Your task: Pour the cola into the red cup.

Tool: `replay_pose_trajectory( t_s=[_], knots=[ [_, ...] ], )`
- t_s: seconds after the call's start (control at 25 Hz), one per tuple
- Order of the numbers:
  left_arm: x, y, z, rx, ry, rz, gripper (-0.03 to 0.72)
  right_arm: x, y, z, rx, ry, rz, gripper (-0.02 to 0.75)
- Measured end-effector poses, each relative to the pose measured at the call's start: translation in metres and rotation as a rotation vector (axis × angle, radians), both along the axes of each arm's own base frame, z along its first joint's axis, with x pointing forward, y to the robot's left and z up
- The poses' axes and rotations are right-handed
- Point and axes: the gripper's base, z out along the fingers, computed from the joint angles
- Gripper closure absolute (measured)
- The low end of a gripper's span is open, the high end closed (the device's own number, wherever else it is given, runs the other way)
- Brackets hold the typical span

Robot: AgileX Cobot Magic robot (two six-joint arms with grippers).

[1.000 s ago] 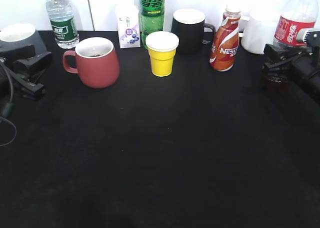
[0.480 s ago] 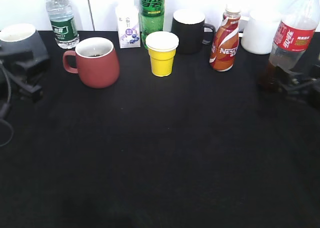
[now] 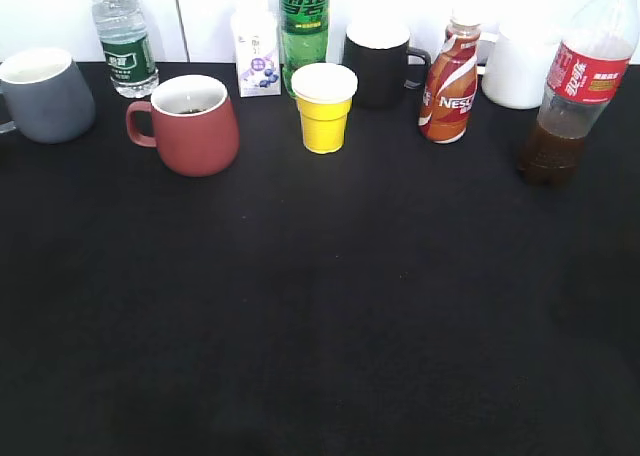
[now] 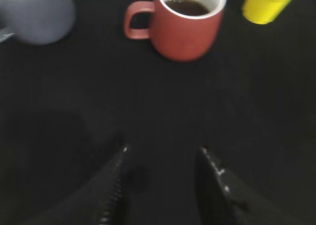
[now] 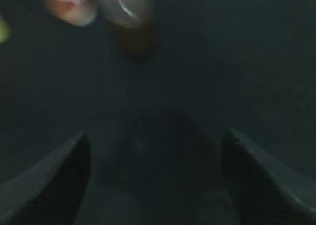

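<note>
Well, stage: the red cup (image 3: 188,123) already held dark liquid, plain in the left wrist view (image 4: 185,7), so the pour looked done and the arms looked to be clearing off.
Cola: the cola (image 3: 573,88) stood upright on its own, far to the right of the red cup, dark liquid only in its lower part; nothing gripped it.
Left gripper: the left gripper (image 4: 163,158) hung over bare cloth on the near side of the red cup, fingers moderately apart and empty.
Right gripper: the right gripper (image 5: 155,151) was spread wide with nothing between its fingers; that view was heavily blurred, with a reddish smear at the top that I judged to be the bottles.
Doing it well: I'd have kept both arms low-risk here, backing away from the red cup and the cola without brushing either, since a full mug and a tall, light bottle tip easily.
Surface: a black cloth table (image 3: 320,316), matte, with no spill visible around the red cup.
Room: behind the red cup ran a row of bottles and cups against a white wall (image 3: 205,6); a grey mug (image 3: 44,93) sat to its left, a yellow cup (image 3: 324,107) to its right.
</note>
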Motion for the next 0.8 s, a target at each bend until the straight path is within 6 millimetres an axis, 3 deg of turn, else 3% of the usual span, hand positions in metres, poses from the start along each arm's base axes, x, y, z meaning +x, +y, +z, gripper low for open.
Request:
replay_pose_trajectory(
  t_s=[0.04, 0.12, 0.16, 0.2, 0.24, 0.32, 0.4, 0.64, 0.8],
  knots=[
    [-0.024, 0.008, 0.012, -0.005, -0.018, 0.001, 0.363, -0.012, 0.001, 0.002, 0.002, -0.004, 0.011, 0.124],
    [-0.076, 0.027, 0.032, -0.018, -0.098, -0.009, 0.363, -0.068, 0.002, 0.000, -0.001, 0.037, 0.052, 0.130],
    [-0.098, 0.035, 0.036, -0.014, -0.139, -0.021, 0.363, -0.076, 0.002, -0.001, -0.003, 0.042, 0.057, 0.134],
    [-0.130, 0.046, 0.031, -0.016, -0.191, -0.032, 0.363, -0.102, 0.000, -0.007, -0.026, 0.025, 0.059, 0.143],
    [-0.139, 0.049, 0.027, -0.015, -0.203, -0.036, 0.363, -0.107, -0.001, -0.010, -0.038, 0.017, 0.055, 0.143],
    [-0.169, 0.060, -0.002, 0.010, -0.222, -0.058, 0.363, -0.126, -0.006, -0.018, -0.089, -0.077, 0.022, 0.143],
    [-0.180, 0.063, -0.013, -0.006, -0.287, -0.066, 0.363, -0.128, -0.009, -0.021, -0.114, -0.115, 0.003, 0.143],
    [-0.179, 0.062, -0.017, -0.002, -0.298, -0.080, 0.371, -0.125, -0.010, -0.023, -0.102, -0.136, -0.023, 0.146],
    [-0.179, 0.062, -0.017, -0.001, -0.299, -0.080, 0.432, -0.125, -0.010, -0.022, -0.101, -0.137, -0.025, 0.146]
  ],
)
